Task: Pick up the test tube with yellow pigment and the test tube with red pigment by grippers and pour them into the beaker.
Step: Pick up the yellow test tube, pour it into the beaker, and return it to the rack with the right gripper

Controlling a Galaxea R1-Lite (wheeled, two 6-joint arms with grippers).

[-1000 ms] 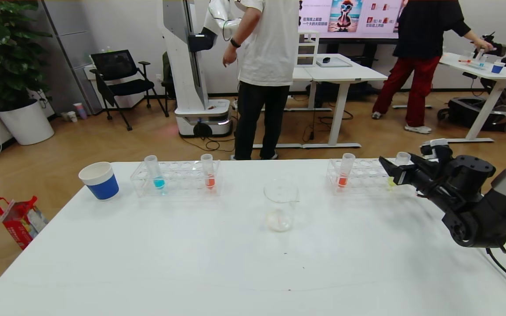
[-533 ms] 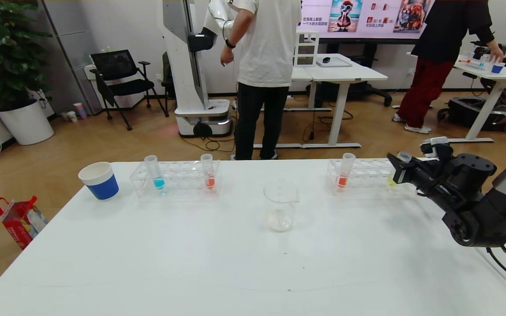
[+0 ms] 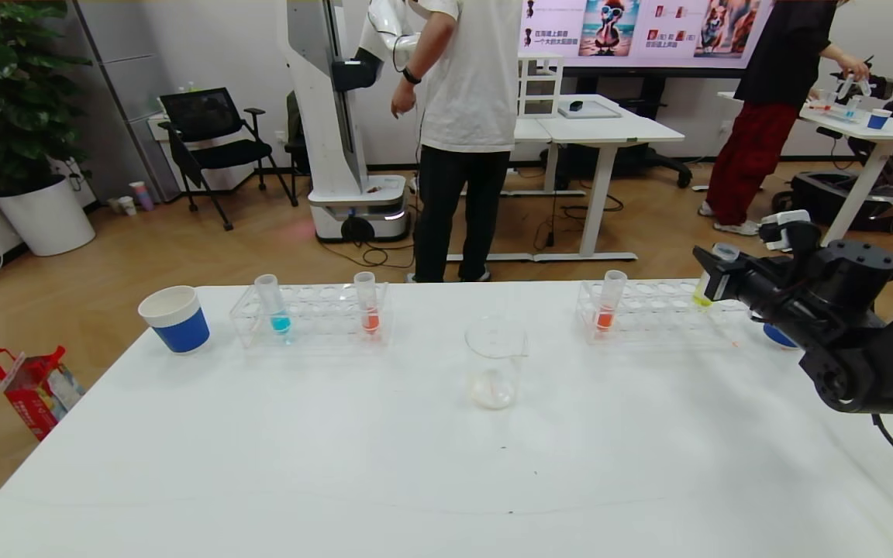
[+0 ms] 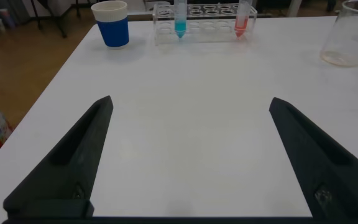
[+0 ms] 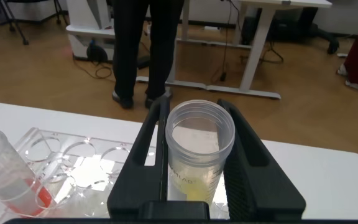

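The right gripper (image 3: 711,280) has the yellow tube (image 5: 199,155) clenched between its fingers (image 5: 143,155), rim poking up just above them, and it hangs above the far end of the right rack (image 3: 652,310). Compared with a moment ago, the tube has risen clear of its slot and the arm has drawn up and back. Best now to keep it upright while carrying it, tipping only once the rim sits over the beaker (image 3: 495,361), well off to the fingers' left. The red tube (image 3: 610,301) waits in that same rack. The left gripper (image 4: 191,155) hovers low over the table (image 4: 191,81), fingers spread, holding nothing.
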